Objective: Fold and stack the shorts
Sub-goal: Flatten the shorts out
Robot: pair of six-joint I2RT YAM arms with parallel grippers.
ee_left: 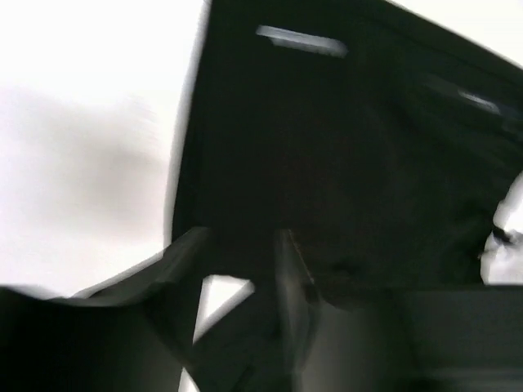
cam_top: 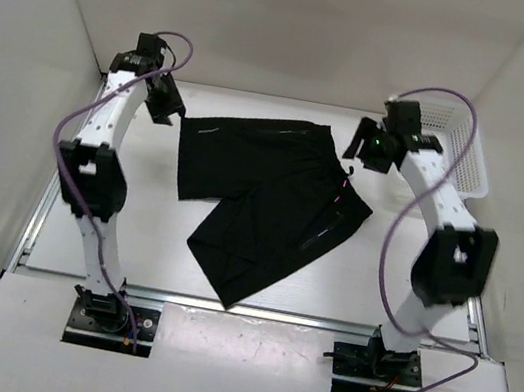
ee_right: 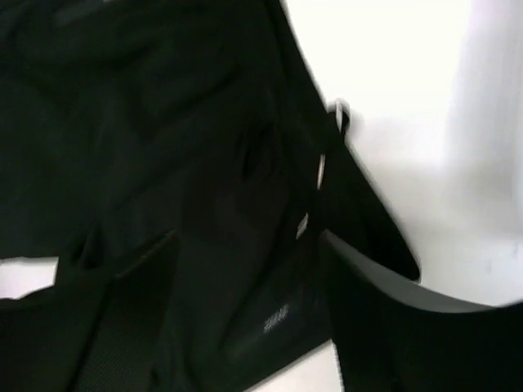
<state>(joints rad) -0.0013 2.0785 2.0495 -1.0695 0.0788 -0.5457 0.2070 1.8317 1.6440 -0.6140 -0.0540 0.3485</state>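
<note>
Two arms (cam_top: 91, 176) (cam_top: 449, 259) flank one pair of shorts (cam_top: 263, 191) (black, lying flat).

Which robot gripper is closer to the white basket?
Right. The right gripper hovers just beside the white basket; the left gripper is across the shorts, at their opposite corner.

The left arm (cam_top: 113, 119) and the right arm (cam_top: 428, 185) are built the same: white curved links, joined by bulky black joint housings. Each stands on a flat black base plate (cam_top: 107, 327). A thin purple cable (cam_top: 64, 126) runs in loose loops along every arm, from base to wrist. On the right wrist a small green light (cam_top: 379, 132) glows. The left gripper (cam_top: 171, 109) and the right gripper (cam_top: 360, 147) are black; in the wrist views their fingers (ee_right: 384, 306) look dark grey, flat and blurred
</note>
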